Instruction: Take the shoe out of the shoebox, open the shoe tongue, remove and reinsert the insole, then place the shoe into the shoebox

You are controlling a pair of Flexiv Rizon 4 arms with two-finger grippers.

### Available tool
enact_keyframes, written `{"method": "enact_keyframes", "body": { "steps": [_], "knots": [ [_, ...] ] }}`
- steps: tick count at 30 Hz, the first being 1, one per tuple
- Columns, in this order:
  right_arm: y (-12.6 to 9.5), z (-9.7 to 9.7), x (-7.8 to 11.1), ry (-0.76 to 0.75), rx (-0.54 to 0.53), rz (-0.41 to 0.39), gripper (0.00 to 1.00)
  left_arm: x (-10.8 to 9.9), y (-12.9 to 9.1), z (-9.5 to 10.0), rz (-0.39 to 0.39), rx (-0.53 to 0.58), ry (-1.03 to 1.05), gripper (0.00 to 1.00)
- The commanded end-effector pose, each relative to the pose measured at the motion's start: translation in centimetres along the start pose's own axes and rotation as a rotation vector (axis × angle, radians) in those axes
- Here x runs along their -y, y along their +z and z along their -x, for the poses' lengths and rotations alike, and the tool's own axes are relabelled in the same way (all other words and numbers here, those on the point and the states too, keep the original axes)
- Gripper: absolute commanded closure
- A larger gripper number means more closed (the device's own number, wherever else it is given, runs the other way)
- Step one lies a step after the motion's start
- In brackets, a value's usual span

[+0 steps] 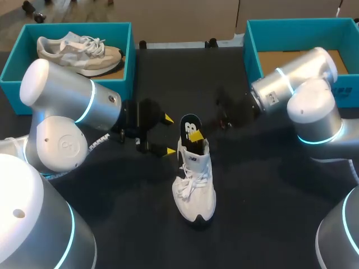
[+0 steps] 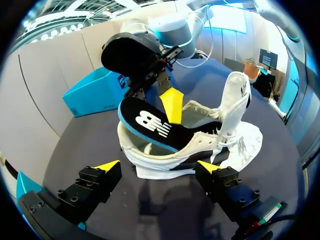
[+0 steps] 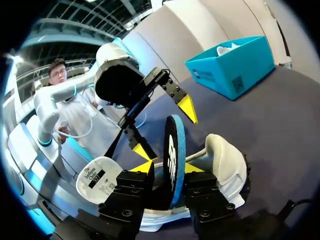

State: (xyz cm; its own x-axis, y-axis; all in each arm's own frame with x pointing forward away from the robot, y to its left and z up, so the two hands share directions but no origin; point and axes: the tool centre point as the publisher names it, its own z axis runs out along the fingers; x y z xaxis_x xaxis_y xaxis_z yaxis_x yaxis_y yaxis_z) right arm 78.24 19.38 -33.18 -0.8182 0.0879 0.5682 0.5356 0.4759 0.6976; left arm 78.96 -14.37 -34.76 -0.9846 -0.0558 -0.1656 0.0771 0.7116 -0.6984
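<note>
While white shoe (image 1: 194, 185) on table (image 1: 269, 196), beige shoe (image 1: 78, 51) in left shoebox (image 1: 129, 61).

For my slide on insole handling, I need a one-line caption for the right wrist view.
The right gripper straddles the upright insole, partly out of the white shoe; left gripper open beyond.

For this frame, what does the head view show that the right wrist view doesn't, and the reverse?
Only the head view: the empty shoebox at the table's right side, and the laces and toe of the white shoe. Only the right wrist view: both fingers of the right pincer on either side of the insole, and the labelled underside of the tongue. Both: the white shoe on the dark table, the insole standing up out of it, and the left pincer open beside it.
</note>
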Motion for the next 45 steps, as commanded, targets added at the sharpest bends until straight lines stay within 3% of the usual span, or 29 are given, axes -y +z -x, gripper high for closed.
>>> {"method": "enact_keyframes", "body": {
  "steps": [1,5,27,28,31,33,45],
  "knots": [
    [0.1,0.7,-0.7,-0.002,-0.011,-0.022,0.84,0.0,0.0,-0.1,0.000,0.002,0.000,0.00],
    [0.4,1.4,-0.3,0.018,-0.029,-0.034,1.00,0.0,0.0,-0.1,0.000,0.002,0.000,0.00],
    [1.7,-0.2,2.9,0.173,-0.014,-0.095,1.00,0.0,0.0,-0.1,0.000,0.002,0.000,0.00],
    [1.5,-0.1,2.7,0.167,-0.005,-0.095,0.98,0.0,0.0,-0.1,0.000,0.002,0.000,0.00],
    [1.0,-0.1,2.0,0.146,0.019,-0.099,0.80,0.0,0.0,-0.1,0.000,0.002,0.000,0.00],
    [0.6,-0.2,1.6,0.133,0.030,-0.103,0.74,0.0,0.0,-0.1,0.000,0.002,0.000,0.00],
    [-0.1,0.8,0.1,0.077,0.053,-0.117,0.69,0.0,0.0,-0.1,0.000,0.002,0.000,0.00]
  ]
}}
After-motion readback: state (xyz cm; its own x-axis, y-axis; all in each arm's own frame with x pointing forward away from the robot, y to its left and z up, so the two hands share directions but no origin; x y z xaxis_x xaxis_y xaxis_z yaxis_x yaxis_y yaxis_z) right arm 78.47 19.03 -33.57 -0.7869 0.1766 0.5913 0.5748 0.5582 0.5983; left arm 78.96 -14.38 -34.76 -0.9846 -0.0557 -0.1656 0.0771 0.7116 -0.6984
